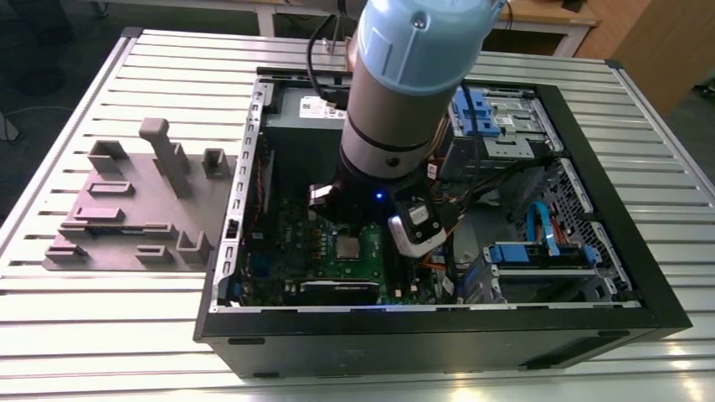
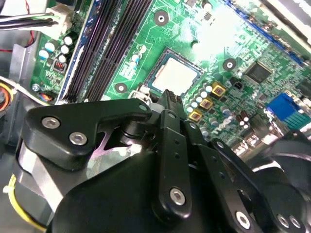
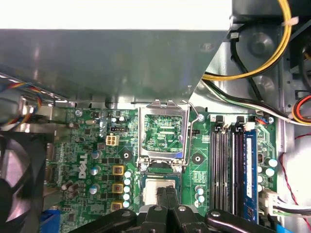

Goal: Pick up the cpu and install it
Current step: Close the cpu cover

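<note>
Now my gripper (image 3: 165,194) is clenched: in both wrist views the two fingers are pressed together with no gap, and nothing is held between them. It hangs just above the cpu (image 3: 149,189), near the edge of its shiny top; I cannot tell if the tips touch it. The cpu lies flat in its socket on the green motherboard (image 3: 92,160). Just beside it the silver socket frame (image 3: 163,130) stands raised. In the exterior view my arm reaches down into the open computer case (image 1: 447,339) on the tabletop (image 1: 112,322).
</note>
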